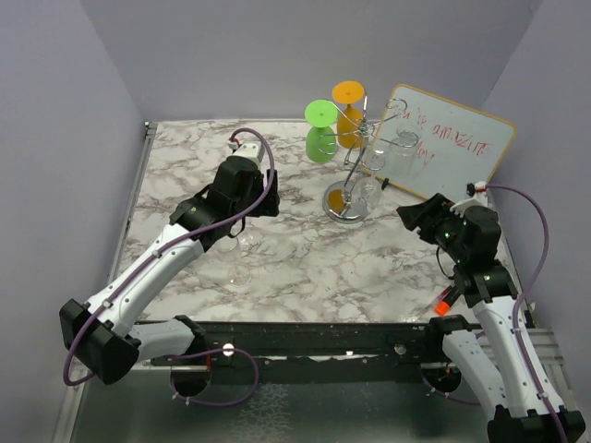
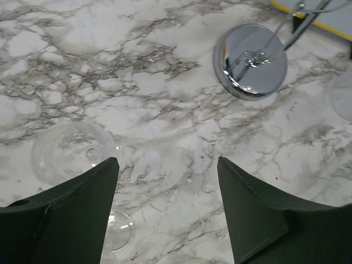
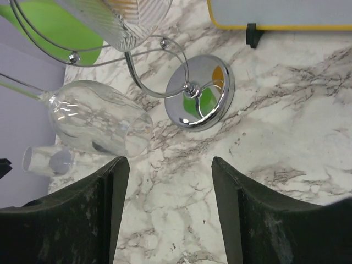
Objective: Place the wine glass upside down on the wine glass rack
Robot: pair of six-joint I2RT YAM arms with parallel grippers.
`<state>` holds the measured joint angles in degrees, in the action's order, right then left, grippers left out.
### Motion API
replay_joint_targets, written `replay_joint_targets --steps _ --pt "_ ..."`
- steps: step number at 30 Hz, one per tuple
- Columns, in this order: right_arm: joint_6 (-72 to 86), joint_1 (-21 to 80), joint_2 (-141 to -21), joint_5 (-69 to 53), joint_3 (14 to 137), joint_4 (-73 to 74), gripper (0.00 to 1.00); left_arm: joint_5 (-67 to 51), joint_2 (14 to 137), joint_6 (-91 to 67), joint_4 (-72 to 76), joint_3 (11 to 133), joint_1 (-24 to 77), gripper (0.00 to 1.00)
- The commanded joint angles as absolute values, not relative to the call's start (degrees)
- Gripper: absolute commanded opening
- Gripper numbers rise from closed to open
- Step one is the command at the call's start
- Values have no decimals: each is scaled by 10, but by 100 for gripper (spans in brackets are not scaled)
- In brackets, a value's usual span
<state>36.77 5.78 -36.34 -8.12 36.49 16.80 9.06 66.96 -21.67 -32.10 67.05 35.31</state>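
A clear wine glass (image 1: 243, 244) rests on the marble table just near-left of my left gripper (image 1: 266, 198). In the left wrist view its bowl (image 2: 70, 149) and foot (image 2: 119, 228) show beside the left finger (image 2: 82, 198). My left gripper (image 2: 166, 160) is open and empty above bare marble. The chrome wine glass rack (image 1: 353, 161) stands mid-table, holding green, orange and clear glasses upside down; its domed base (image 2: 250, 60) is ahead of the left gripper. My right gripper (image 1: 413, 218) is open and empty to the right of the rack (image 3: 199, 93), with a hanging clear glass (image 3: 99, 124) ahead and to its left.
A white board with red writing (image 1: 452, 148) leans behind and right of the rack; it also shows in the right wrist view (image 3: 275, 14). A ribbed glass (image 3: 121, 22) hangs at the upper left there. Purple walls enclose the table on three sides.
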Motion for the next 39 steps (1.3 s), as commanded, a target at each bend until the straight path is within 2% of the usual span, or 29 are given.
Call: replay_joint_targets --steps 1,4,8,12,15,29,33,36,39 --pt "408 57 -372 -129 377 222 66 219 703 -213 -359 673 351 76" --pt "408 57 -367 -138 370 222 66 248 728 -208 -360 681 347 84" --pt "403 57 -361 -135 365 230 65 220 770 -201 -361 698 332 82" --pt "398 57 -357 -136 361 240 65 200 798 -206 -363 710 320 59" --pt "400 57 -352 -136 354 239 63 186 811 -202 -367 715 318 48" --pt "424 57 -356 -153 365 251 60 154 837 -158 -417 744 316 24" --pt "439 57 -353 -151 371 256 60 127 841 -154 -419 740 316 15" --pt "446 57 -347 -145 375 263 61 107 842 -154 -420 742 316 2" --pt "457 57 -343 -138 376 275 60 88 835 -166 -415 747 316 0"
